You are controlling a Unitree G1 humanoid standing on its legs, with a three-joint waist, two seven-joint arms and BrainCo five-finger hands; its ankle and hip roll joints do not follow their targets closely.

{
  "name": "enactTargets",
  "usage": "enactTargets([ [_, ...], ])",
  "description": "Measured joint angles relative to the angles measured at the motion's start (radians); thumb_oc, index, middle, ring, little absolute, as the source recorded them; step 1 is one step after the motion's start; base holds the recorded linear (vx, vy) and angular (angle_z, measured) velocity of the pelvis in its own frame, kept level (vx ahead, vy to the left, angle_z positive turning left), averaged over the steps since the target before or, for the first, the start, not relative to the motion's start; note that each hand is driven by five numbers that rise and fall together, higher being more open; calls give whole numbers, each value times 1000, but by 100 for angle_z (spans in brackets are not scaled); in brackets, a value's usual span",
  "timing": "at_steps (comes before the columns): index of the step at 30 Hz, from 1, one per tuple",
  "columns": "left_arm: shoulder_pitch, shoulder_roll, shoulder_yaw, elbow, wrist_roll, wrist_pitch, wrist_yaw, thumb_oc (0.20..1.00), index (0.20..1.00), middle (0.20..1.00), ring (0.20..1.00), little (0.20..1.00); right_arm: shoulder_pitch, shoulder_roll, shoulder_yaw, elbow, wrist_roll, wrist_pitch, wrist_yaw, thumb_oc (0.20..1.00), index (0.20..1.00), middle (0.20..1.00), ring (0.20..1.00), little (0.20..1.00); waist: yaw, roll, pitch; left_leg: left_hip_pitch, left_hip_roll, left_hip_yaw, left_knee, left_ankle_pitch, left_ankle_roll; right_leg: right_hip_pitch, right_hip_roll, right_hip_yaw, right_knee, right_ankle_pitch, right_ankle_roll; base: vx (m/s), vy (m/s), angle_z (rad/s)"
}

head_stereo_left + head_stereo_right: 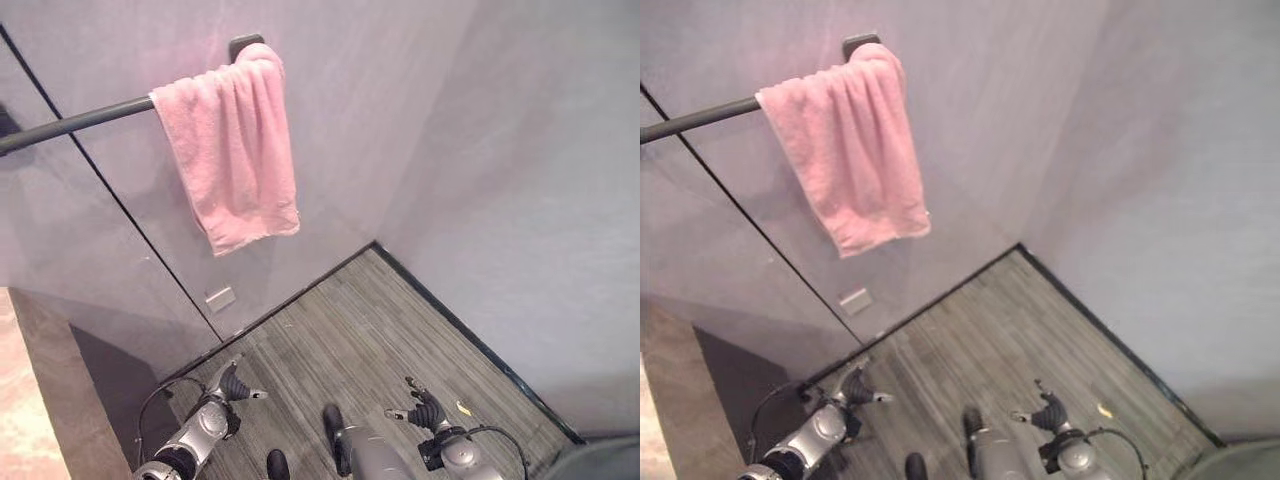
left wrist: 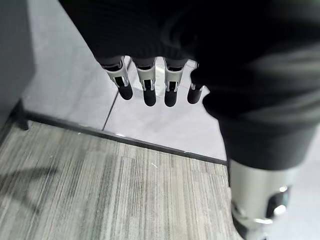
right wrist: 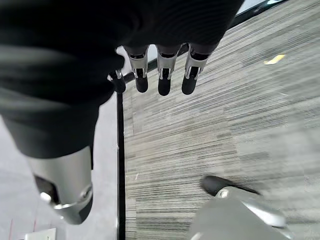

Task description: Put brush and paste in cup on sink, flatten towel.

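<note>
A pink towel (image 1: 232, 145) hangs bunched and crooked over a dark rail (image 1: 70, 124) on the grey wall, near the rail's right bracket. My left hand (image 1: 234, 384) hangs low at the lower left above the floor, its fingers (image 2: 145, 89) straight and holding nothing. My right hand (image 1: 424, 408) hangs low at the lower right, its fingers (image 3: 162, 77) straight and empty too. Both hands are far below the towel.
Two grey walls meet in a corner with a dark skirting (image 1: 440, 310) along the striped grey floor (image 1: 370, 330). The edge of a pinkish counter (image 1: 30, 400) shows at the left. A small yellow scrap (image 1: 464, 407) lies on the floor by my right hand.
</note>
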Motion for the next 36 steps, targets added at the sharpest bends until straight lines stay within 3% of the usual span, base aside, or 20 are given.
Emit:
enactTargets([
  [2,22,-3,0,0,0,0,-5,1000,1000,1000,1000,1000,20,-5,1,-14,0,-7,0,1000,1000,1000,1000,1000,2,-3,0,29,-3,-12,11,-23,-36,31,-33,-54,-28,125,-9,147,-133,34],
  [5,18,-39,10,-2,0,0,-9,1000,1000,1000,1000,1000,-17,-25,-1,26,0,-10,0,1000,1000,1000,1000,1000,5,62,3,34,70,-31,74,-68,-76,121,17,-112,-100,106,-68,118,-128,26],
  [9,1,-62,46,-10,-14,-15,-9,1000,1000,1000,1000,1000,-81,-81,-13,29,-1,-15,-1,1000,1000,1000,1000,1000,21,53,-7,33,108,-1,127,-46,-106,187,53,-149,-148,92,-118,133,-193,32],
  [12,-4,-94,47,37,-20,-12,-11,1000,1000,1000,1000,1000,-88,-88,0,57,-2,-15,-2,1000,1000,1000,1000,1000,43,7,28,-108,133,-34,382,-7,-184,210,51,-192,-128,49,-149,125,-204,71],
  [14,-50,-93,23,47,-41,-8,-13,1000,1000,1000,1000,1000,-67,-85,-1,65,-2,-13,-2,1000,1000,1000,1000,1000,15,-26,58,-296,176,60,642,61,-263,190,21,-263,-110,9,-178,98,34,139],
  [15,-46,-89,16,39,-48,-8,-15,1000,1000,1000,1000,1000,-66,-74,0,76,-2,-11,-3,1000,1000,1000,1000,1000,24,-49,60,-303,173,131,571,48,-231,191,10,-237,-125,5,-143,127,63,76],
  [16,-43,-88,13,39,-49,-5,-16,1000,1000,1000,1000,1000,-83,-65,1,100,-3,-11,-3,1000,1000,1000,1000,1000,30,-46,62,-293,169,169,427,53,-215,192,15,-241,-140,-61,-52,110,67,7],
  [17,-43,-94,15,36,-50,-5,-15,1000,1000,1000,1000,1000,-104,-71,0,107,-3,-11,-3,1000,1000,1000,1000,1000,43,-8,67,-280,204,184,287,65,-203,169,39,-268,-99,-114,-69,109,66,-19],
  [18,-43,-88,13,29,-51,-6,-14,1000,1000,1000,1000,1000,-111,-80,-4,101,-3,-12,-3,1000,1000,1000,1000,1000,42,15,74,-263,235,167,205,83,-212,146,38,-244,15,-100,-141,300,192,-14],
  [19,-49,-85,11,38,-53,3,-15,1000,1000,1000,1000,1000,-121,-80,-16,108,-3,-6,-5,1000,1000,1000,1000,1000,24,22,85,-226,242,140,110,100,-200,182,59,-221,-23,-63,-165,308,203,-7],
  [21,-53,-75,12,33,-52,3,-13,1000,1000,1000,1000,1000,-131,-74,-11,116,-4,-8,-7,1000,1000,1000,1000,1000,23,16,81,-229,227,165,79,109,-196,200,58,-203,-79,-74,-56,232,167,-14],
  [22,-55,-73,14,30,-52,1,-10,1000,1000,1000,1000,1000,-135,-72,-9,125,-5,-7,-5,1000,1000,1000,1000,1000,27,20,83,-229,227,171,54,114,-201,206,57,-214,-84,-113,-31,136,140,-37],
  [23,-59,-68,17,28,-52,0,-8,1000,1000,1000,1000,1000,-132,-71,0,127,-7,-6,-4,1000,1000,1000,1000,1000,36,18,83,-225,225,170,36,126,-200,205,62,-223,-80,-102,-74,199,218,-48],
  [24,-48,-67,27,27,-52,3,-9,1000,1000,1000,1000,1000,-123,-75,4,121,-15,-3,-4,1000,1000,1000,1000,1000,32,15,84,-205,219,144,45,134,-198,239,82,-198,-108,-31,-127,194,223,-57],
  [28,-37,-64,31,17,-47,2,-12,1000,1000,1000,1000,1000,-102,-73,1,118,-22,9,-4,1000,1000,1000,1000,1000,31,14,80,-195,170,143,96,123,-171,281,92,-176,-121,-52,-130,200,246,-32],
  [30,-20,-45,30,-32,-46,1,-17,1000,1000,1000,1000,1000,-97,-73,0,103,-21,9,-4,1000,1000,1000,1000,1000,35,13,78,-194,135,148,109,108,-114,292,91,-158,-114,-62,-123,178,323,-25],
  [31,-17,-24,30,-57,-41,-1,-18,1000,1000,1000,1000,1000,-104,-73,-3,94,-21,8,-4,1000,1000,1000,1000,1000,35,22,72,-194,91,169,89,105,-48,298,81,-151,-100,-79,-123,143,296,-28],
  [32,-17,-23,31,-57,-38,-1,-18,1000,1000,1000,1000,1000,-103,-76,-3,88,-21,9,-4,1000,1000,1000,1000,1000,34,30,67,-185,71,170,71,112,-34,296,79,-154,-80,-88,-117,135,265,-21],
  [34,3,-23,32,-57,-37,-1,-18,1000,1000,1000,1000,1000,-89,-71,-5,60,-21,8,-4,1000,1000,1000,1000,1000,31,53,66,-137,76,170,28,115,-1,256,79,-155,72,-150,-79,108,150,0],
  [36,8,-10,2,-82,-37,-1,-22,1000,1000,1000,1000,1000,-67,-75,0,23,-18,5,-2,1000,1000,1000,1000,1000,31,68,57,-108,67,136,39,72,17,144,64,-151,384,-207,-38,98,119,40],
])
